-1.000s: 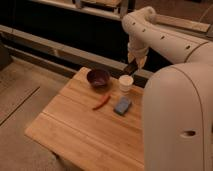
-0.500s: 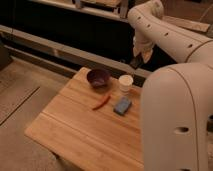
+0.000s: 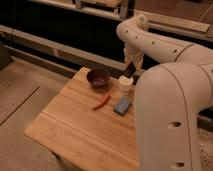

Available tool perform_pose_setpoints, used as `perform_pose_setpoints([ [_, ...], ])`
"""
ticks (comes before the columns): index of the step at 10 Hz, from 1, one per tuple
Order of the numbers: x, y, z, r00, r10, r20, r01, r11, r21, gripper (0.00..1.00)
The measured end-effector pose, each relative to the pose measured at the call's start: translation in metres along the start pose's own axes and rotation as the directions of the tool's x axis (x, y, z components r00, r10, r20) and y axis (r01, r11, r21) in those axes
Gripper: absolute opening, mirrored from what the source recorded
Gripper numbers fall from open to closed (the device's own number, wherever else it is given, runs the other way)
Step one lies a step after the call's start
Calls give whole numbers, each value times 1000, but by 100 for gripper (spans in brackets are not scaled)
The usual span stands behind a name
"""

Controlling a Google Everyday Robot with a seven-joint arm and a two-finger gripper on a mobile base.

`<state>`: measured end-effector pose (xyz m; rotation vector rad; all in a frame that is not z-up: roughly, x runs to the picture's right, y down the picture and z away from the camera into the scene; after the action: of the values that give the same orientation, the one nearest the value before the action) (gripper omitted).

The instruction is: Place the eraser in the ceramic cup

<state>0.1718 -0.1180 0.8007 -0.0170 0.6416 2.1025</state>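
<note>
Hanging just above the ceramic cup (image 3: 125,83) and a little to its right, the claw (image 3: 135,64) is clenched, its fingers drawn together at the end of the white arm (image 3: 150,42). Half a second ago the arm's bend stood higher and farther right. It has since come down and swung left, so the claw sits closer over the cup, much as it did a second ago. The cup and the other things on the desk (image 3: 75,130) have not moved.

The cup stands upright near the desk's far right edge. Left of it, apart from it, is the dark purple bowl (image 3: 98,78). In front of the cup lies the blue-grey slab (image 3: 122,105), and just left of the slab is the thin red piece (image 3: 101,102), lying at a slant.

The eraser cannot be made out. The claw's tip is a dark blur against the dark shelving behind it, so nothing can be read between its fingers, and the inside of the cup is not visible from this angle. The robot's broad white body (image 3: 170,115) fills the right foreground and covers the desk's right side and near corner.
</note>
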Motion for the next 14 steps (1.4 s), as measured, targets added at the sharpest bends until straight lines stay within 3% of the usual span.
perform_pose_setpoints([
  [7, -29, -2, 1, 999, 1, 50, -2, 1000, 8, 0],
  [14, -9, 12, 30, 998, -59, 22, 58, 998, 34, 0],
])
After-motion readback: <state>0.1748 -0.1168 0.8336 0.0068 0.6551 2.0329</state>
